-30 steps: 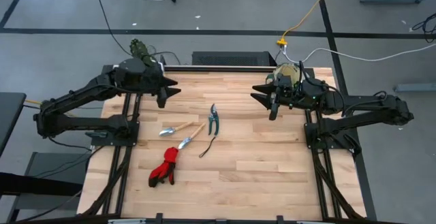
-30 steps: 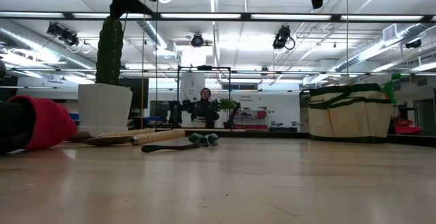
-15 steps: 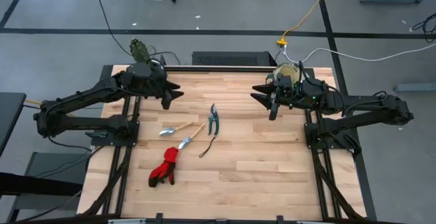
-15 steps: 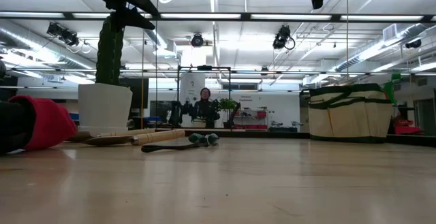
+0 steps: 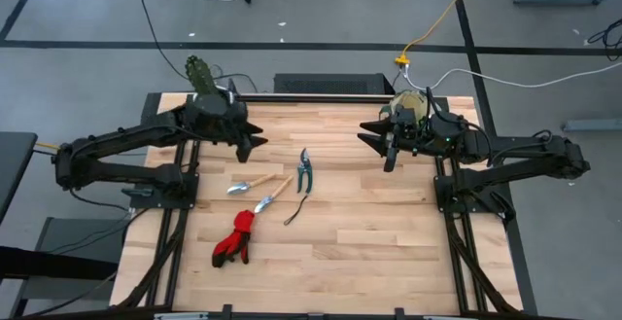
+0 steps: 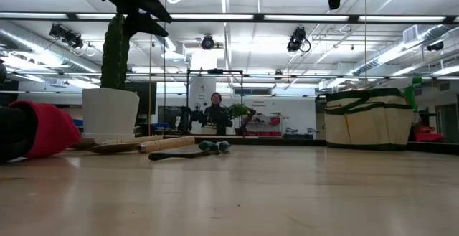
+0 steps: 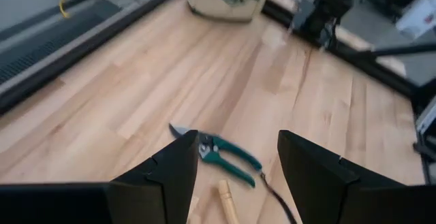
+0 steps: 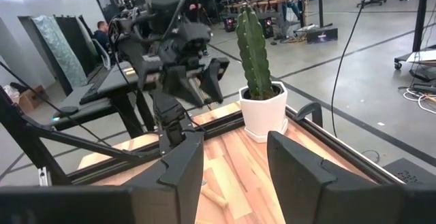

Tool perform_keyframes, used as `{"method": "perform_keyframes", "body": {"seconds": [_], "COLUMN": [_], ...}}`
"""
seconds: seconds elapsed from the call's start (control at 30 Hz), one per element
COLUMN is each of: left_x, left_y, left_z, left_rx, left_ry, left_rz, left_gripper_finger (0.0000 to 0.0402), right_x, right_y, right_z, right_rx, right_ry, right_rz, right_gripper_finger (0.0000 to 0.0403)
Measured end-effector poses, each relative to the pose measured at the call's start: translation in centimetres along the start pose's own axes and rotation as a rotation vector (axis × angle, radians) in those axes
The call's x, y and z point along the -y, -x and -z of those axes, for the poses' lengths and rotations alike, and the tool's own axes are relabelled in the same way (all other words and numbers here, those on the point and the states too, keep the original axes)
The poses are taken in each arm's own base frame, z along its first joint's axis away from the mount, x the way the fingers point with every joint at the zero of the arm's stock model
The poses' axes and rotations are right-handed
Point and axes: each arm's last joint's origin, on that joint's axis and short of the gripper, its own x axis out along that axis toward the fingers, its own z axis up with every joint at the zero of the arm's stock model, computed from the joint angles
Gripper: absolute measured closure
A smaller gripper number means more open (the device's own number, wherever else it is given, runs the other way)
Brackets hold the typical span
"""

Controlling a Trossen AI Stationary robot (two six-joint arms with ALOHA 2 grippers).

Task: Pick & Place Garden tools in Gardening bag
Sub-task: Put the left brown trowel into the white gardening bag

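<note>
You were at the reach step: your left end effector point(image 5: 255, 141), fingers spread, hung left of the shears point(image 5: 305, 170), needing descent; the right end effector point(image 5: 377, 143) waited, likewise spread.

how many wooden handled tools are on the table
2. One trowel lies left of the other tool, both between the red gloves and the pruning shears. None seems hidden.
</note>
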Motion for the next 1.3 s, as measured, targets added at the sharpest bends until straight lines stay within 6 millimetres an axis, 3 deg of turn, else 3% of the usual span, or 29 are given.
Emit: {"method": "perform_keyframes", "body": {"seconds": [0.6, 1.3], "left_x": [1.7, 1.3], "left_y": [-6.7, -11.1], "left_z": [3.0, 6.9], "left_rx": [-0.277, -0.577], "left_ry": [-0.072, -0.109], "left_rz": [-0.052, -0.156], "left_gripper_finger": [0.0193, 0.0193], "right_x": [0.0, 0.1], "right_y": [0.0, 0.0], "right_z": [0.1, 0.5], "right_rx": [-0.006, -0.052], "right_ry": [0.002, 0.009], "right_rz": [0.003, 0.014], "right_gripper_finger": [0.0241, 0.0241]}}
